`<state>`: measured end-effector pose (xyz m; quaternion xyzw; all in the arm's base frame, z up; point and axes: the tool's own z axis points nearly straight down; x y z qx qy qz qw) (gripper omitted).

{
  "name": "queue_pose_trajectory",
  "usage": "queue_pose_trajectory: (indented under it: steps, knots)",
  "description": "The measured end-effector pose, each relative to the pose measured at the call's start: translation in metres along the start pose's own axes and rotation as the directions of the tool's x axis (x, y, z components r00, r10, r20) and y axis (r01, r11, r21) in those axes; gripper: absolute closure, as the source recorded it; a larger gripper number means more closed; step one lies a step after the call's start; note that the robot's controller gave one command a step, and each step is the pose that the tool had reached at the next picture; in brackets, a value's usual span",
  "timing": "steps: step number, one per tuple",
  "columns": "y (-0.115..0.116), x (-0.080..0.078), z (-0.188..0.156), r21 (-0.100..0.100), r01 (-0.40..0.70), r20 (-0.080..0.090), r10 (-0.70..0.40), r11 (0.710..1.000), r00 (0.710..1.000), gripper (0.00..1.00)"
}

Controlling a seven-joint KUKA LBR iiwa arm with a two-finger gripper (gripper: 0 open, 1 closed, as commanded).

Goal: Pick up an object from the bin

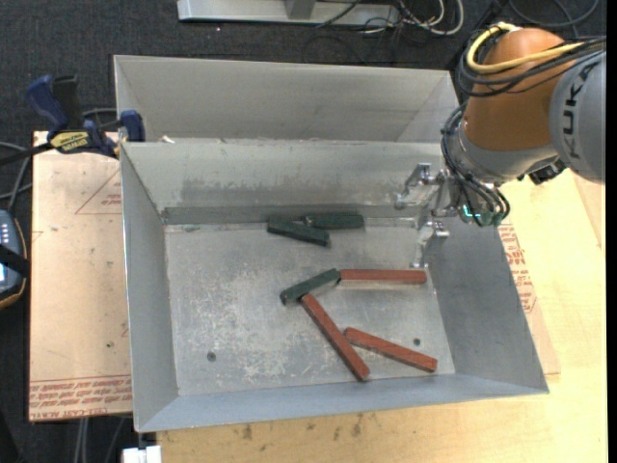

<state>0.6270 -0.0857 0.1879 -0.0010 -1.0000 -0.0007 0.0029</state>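
Note:
My gripper (425,231) hangs at the right side of the bin, close to the right wall, its metal tip pointing down. Just below that tip lies a red-brown flat stick (383,277), running left to right. A short dark green stick (310,286) touches its left end. From there a longer red-brown stick (335,337) runs diagonally toward the front. Another red-brown stick (390,349) lies beside its lower end. Nothing is visible held in the gripper.
Two dark green sticks (315,227) lie overlapping at the foot of the back wall. The left half of the bin floor is bare metal. The arm with its orange cover and cables reaches in over the right rim.

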Motion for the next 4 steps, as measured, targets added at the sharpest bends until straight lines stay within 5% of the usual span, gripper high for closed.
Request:
queue_pose_trajectory:
  steps: [1, 2, 3, 4]
  knots:
    - [0.0, -0.002, -0.005, 0.001, 0.002, 0.008, -0.002, 1.0, 1.0, 0.0]
    - [0.023, 0.017, 0.109, 0.003, 0.03, 0.018, -0.03, 1.0, 0.999, 1.0]
    - [0.023, 0.017, 0.109, 0.004, 0.03, 0.018, -0.03, 1.0, 0.999, 1.0]
    - [0.037, 0.0, -0.061, 0.003, 0.072, 0.018, -0.072, 0.997, 0.997, 1.0]
